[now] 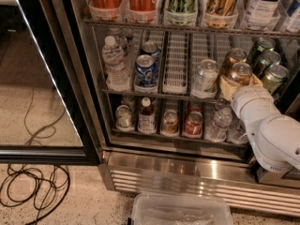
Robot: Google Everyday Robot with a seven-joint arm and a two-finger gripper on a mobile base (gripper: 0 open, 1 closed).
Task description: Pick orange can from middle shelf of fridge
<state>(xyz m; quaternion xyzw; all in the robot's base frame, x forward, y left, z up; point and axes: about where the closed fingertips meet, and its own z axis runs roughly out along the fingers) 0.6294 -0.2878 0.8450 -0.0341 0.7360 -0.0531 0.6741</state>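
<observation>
Right at the bottom edge lies a clear plastic bin [180, 211] on the speckled floor, with a tangle of black cables [33, 186] to its left. Behind these runs the slatted steel grille of the fridge [187, 179], whose black-framed glass door [44, 83] stands swung open on the left.

From the lower right the white arm [276, 139] reaches up into the cabinet. Its gripper [240, 84] sits at the front of the middle shelf [159, 95], toward the right side. The orange can [242, 72] is short and shiny, copper-orange on its wall, with a silver lid and pull tab on top. The tan fingers [227, 88] lie on either side of it, still wider apart than the can, and they are closing but not yet clamped against its wall. The can stands upright on its base in the rack's second lane from the right. Its long axis is vertical and its lid faces up.

Just behind it in the same lane stands a second copper-orange can [233, 56], also upright. To the right are green cans [274, 76]. To the left, along the same rack, come a pale silvery can [206, 74], white slotted lane trays [177, 62], a blue can [145, 69] and a water bottle [115, 62]. Above, the upper rack [187, 28] carries tall cans in clear cups.
</observation>
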